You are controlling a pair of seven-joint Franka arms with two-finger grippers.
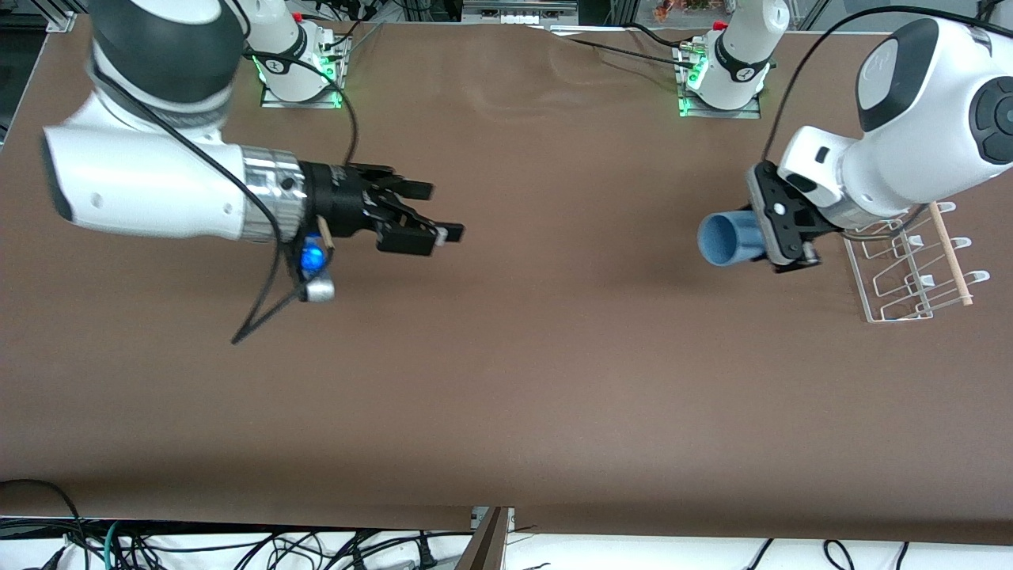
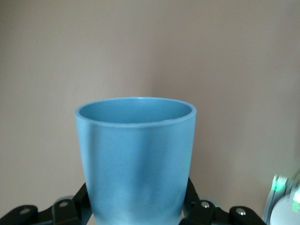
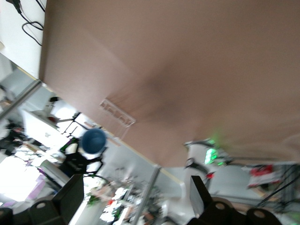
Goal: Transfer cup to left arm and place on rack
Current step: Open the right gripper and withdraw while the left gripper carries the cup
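The light-blue cup [image 1: 726,240] hangs sideways in the air with its open mouth toward the right arm's end of the table. My left gripper [image 1: 756,236] is shut on its lower body, just beside the white wire rack [image 1: 910,273]. In the left wrist view the cup [image 2: 136,159] fills the middle, with black fingers [image 2: 80,202] pressed on both sides. My right gripper [image 1: 445,211] hovers open and empty over the table toward the right arm's end. From the right wrist view, the cup [image 3: 93,140] and rack [image 3: 117,112] show far off.
The rack stands at the left arm's end of the brown table [image 1: 506,356], with a pale wooden dowel [image 1: 950,253] along one side. Both arm bases [image 1: 297,59] stand along the table's edge farthest from the front camera. Loose cables hang below the right wrist.
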